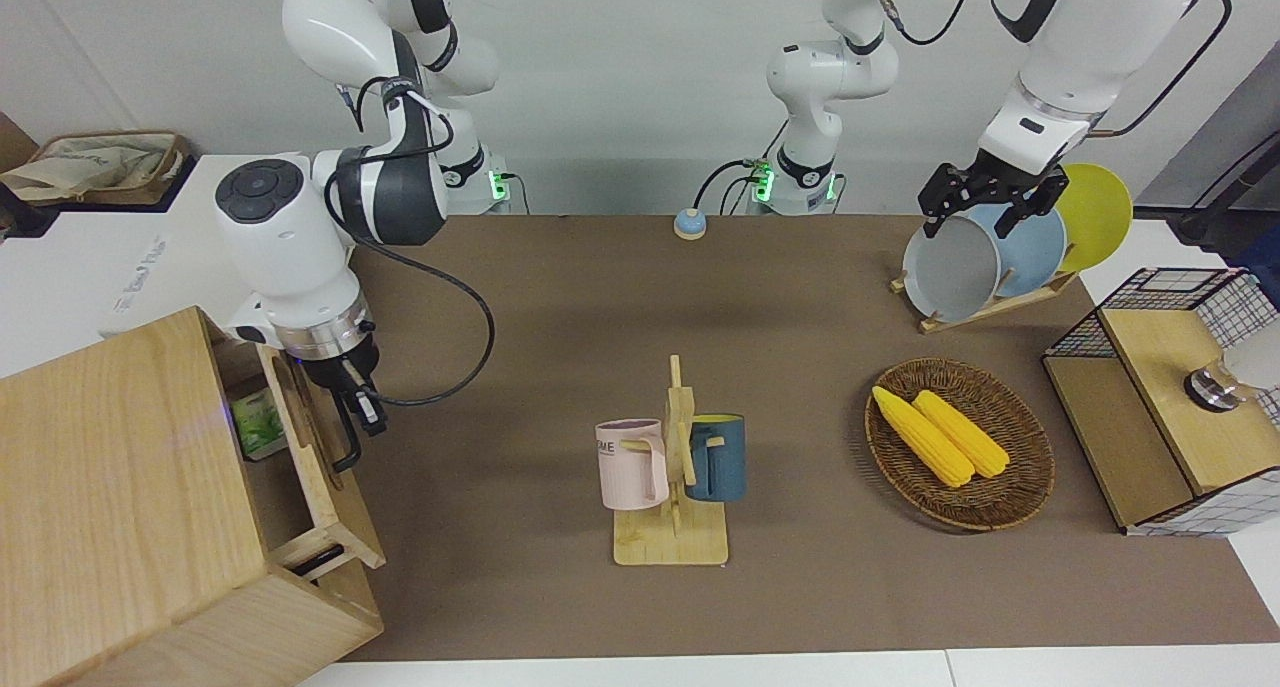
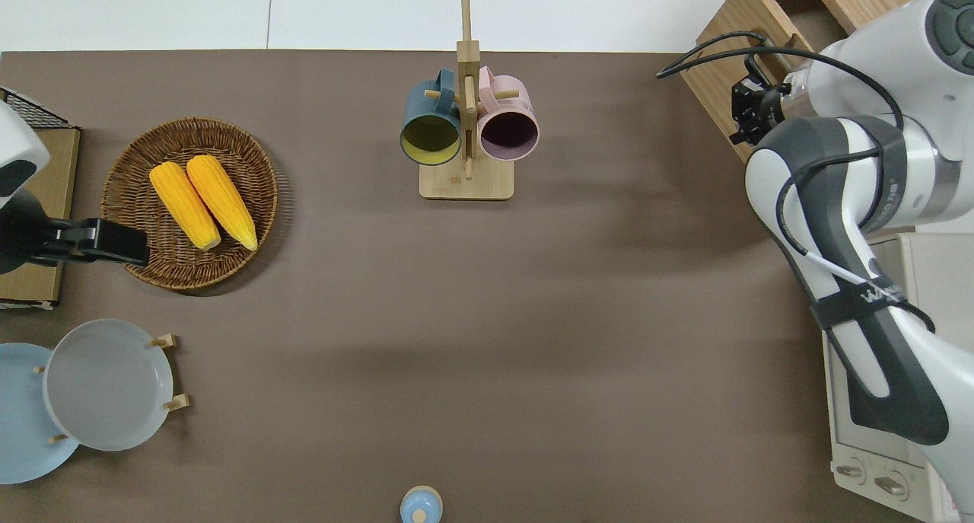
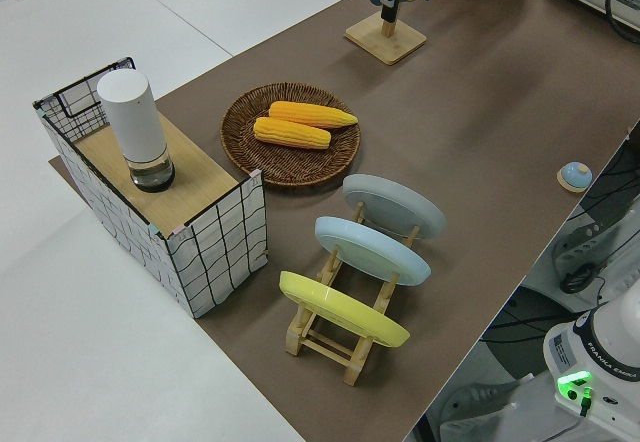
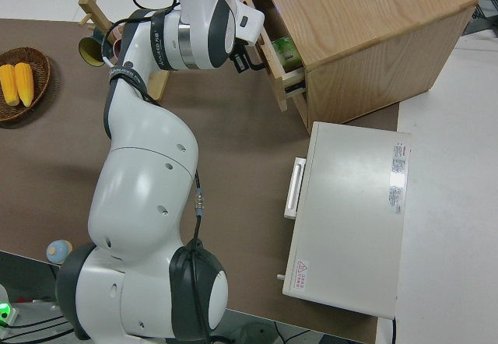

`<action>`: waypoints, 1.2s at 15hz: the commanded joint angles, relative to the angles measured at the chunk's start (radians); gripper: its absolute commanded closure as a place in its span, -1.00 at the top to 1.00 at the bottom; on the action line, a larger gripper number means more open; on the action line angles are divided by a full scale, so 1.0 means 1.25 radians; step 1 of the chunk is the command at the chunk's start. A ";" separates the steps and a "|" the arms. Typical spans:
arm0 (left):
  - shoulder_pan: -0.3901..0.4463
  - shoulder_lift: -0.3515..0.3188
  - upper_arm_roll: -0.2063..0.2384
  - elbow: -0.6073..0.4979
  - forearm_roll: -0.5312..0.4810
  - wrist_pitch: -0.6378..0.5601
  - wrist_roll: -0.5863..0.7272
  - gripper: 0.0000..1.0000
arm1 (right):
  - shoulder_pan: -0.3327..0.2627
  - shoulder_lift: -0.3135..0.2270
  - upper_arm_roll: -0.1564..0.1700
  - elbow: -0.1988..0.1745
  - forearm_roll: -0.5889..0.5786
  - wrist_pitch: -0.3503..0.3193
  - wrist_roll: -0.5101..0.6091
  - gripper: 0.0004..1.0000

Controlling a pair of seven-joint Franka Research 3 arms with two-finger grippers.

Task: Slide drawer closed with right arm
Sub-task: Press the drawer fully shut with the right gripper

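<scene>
The light-wood drawer (image 1: 322,457) stands a short way out of the large light-wood cabinet (image 1: 110,487) at the right arm's end of the table. A green packet (image 1: 258,422) lies inside it. The drawer also shows in the overhead view (image 2: 723,66) and the right side view (image 4: 268,52). My right gripper (image 1: 362,407) is at the drawer's front, against its black bar handle (image 1: 347,439). It also shows in the overhead view (image 2: 749,112) and the right side view (image 4: 245,56). My left arm is parked.
A wooden mug rack (image 1: 672,487) with a pink and a blue mug stands mid-table. A wicker basket (image 1: 958,442) holds two corn cobs. A plate rack (image 1: 990,257), a wire-mesh cabinet (image 1: 1160,397), a blue bell (image 1: 689,224) and a white oven (image 4: 350,212) are also here.
</scene>
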 commanded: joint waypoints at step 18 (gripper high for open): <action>0.003 0.009 -0.005 0.021 0.014 -0.016 0.008 0.99 | -0.096 0.019 0.018 0.032 -0.006 0.054 -0.083 -1.00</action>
